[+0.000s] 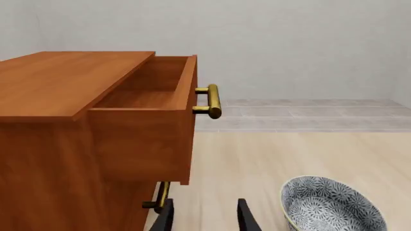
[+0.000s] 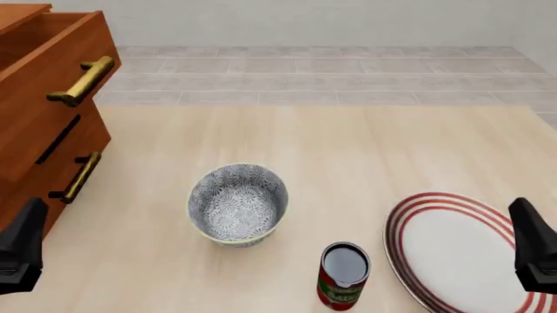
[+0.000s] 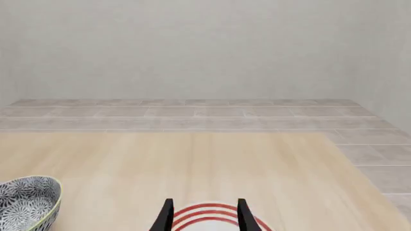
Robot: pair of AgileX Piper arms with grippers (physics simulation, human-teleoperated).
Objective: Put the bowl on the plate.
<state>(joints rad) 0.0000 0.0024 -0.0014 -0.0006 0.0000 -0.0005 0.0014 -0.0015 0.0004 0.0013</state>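
The bowl (image 2: 237, 203), grey-and-white floral with a pale rim, stands upright on the table left of centre. It also shows in the left wrist view (image 1: 330, 204) and the right wrist view (image 3: 26, 199). The white plate (image 2: 452, 251) with red rings lies at the front right, apart from the bowl. My left gripper (image 1: 204, 219) is open and empty, near the cabinet and left of the bowl. My right gripper (image 3: 204, 217) is open and empty above the plate's rim (image 3: 205, 210). In the front view each gripper shows only as a dark shape, left (image 2: 22, 251) and right (image 2: 533, 251).
A small red can (image 2: 344, 275) stands upright between bowl and plate, near the front edge. A wooden cabinet (image 2: 39, 124) with brass handles fills the left side; its top drawer (image 1: 151, 103) is pulled open. Beyond the table lies a tiled floor.
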